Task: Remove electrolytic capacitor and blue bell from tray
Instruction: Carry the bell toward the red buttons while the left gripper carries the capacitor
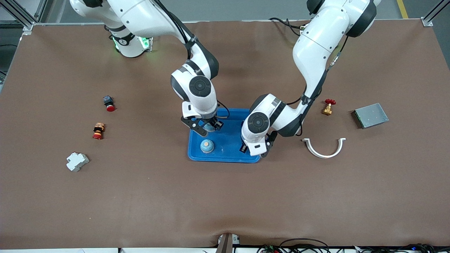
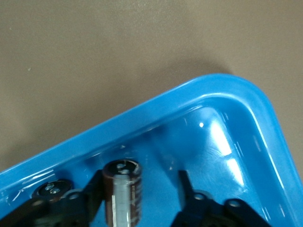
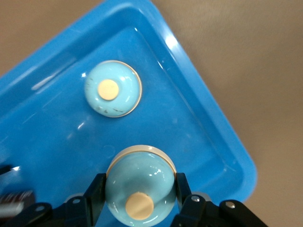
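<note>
Right wrist view: pale-blue domed bell [image 3: 137,187], tan button.

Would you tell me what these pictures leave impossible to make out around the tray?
- Front view: the left arm's wrist hides the capacitor at the left gripper.
- Left wrist view: a finger covers most of the second capacitor.
- Front view: the right gripper hides most of the held bell; whether it touches the blue tray is unclear.

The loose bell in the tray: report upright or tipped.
Upright. The bell sits dome up on the blue tray, its button facing upward.
</note>
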You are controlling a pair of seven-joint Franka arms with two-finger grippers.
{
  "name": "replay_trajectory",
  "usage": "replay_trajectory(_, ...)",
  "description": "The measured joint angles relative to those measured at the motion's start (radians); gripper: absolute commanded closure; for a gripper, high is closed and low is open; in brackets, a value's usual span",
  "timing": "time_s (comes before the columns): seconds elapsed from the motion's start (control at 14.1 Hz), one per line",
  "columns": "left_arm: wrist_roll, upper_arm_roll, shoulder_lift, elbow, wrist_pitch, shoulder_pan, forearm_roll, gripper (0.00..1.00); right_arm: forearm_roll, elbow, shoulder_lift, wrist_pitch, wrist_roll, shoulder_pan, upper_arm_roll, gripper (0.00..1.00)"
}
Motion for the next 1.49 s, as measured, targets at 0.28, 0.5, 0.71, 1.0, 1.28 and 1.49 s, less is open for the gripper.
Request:
replay_trajectory(0.28, 0.000, 0.000, 0.000, 0.004, 0.003, 0.000, 0.000, 0.93, 0.033, -0.079, -0.119, -0.052, -0.218, -0.096, -0.004, 1.00)
replay_trajectory(0.5, 0.000, 0.000, 0.000, 0.004, 0.003, 0.000, 0.000, 1.00, 0.034, -0.223, -0.227, -0.053, -0.417, -0.192, -0.007, 1.00)
replay_trajectory(0.71, 0.000, 0.000, 0.000, 0.007, 0.004, 0.000, 0.000, 1.00, 0.035, -0.365, -0.328, -0.047, -0.606, -0.284, -0.009, 1.00)
replay_trajectory(1.0, 0.000, 0.002, -0.017, 0.027, 0.004, 0.003, 0.001, 1.00, 0.035, -0.515, -0.398, 0.042, -0.831, -0.397, -0.012, 1.00)
replay_trajectory(1.28, 0.006, 0.005, -0.096, 0.035, -0.021, 0.038, 0.006, 1.00, 0.034, -0.579, -0.406, 0.101, -1.025, -0.499, -0.015, 1.00)
replay_trajectory(1.49, 0.077, 0.004, -0.157, 0.033, -0.102, 0.069, 0.006, 1.00, 0.034, -0.618, -0.406, 0.173, -1.172, -0.589, -0.016, 1.00)
